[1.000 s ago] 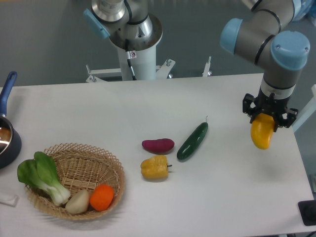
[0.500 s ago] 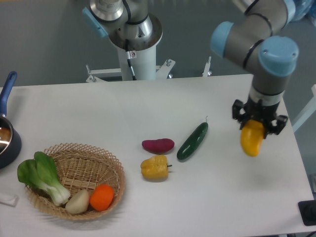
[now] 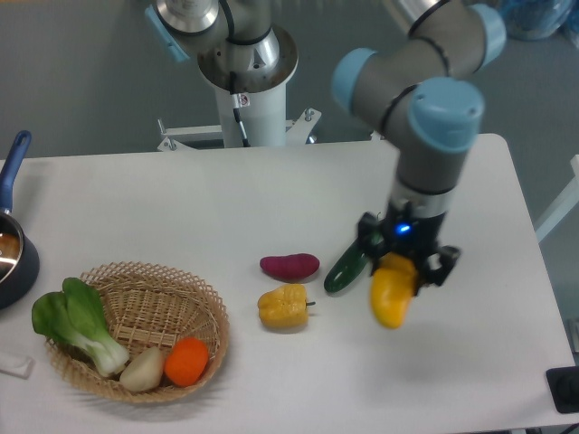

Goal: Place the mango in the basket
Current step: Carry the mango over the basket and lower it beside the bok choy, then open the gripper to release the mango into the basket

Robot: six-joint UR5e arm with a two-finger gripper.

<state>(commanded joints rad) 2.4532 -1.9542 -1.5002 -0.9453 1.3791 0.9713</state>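
Gripper (image 3: 402, 264), right of centre in frame, is closed on the mango (image 3: 390, 294), fingers clamped round its upper end w/ most of the fruit hanging below. Mango: smooth, elongated oval, yellow, shading to orange near the top where it's gripped; held clear above the white table (image 3: 226, 199). Just to its left a green cucumber (image 3: 342, 269) is partly hidden behind the gripper. Further left: purple sweet potato (image 3: 289, 266) and yellow bell pepper (image 3: 283, 306). Basket (image 3: 154, 303), tan wicker w/ looped rim, sits lower left, well apart from the mango, holding bok choy (image 3: 77, 321), an orange (image 3: 186, 361) and a pale onion (image 3: 142, 370). Blue-handled pot (image 3: 13, 235) at left edge.
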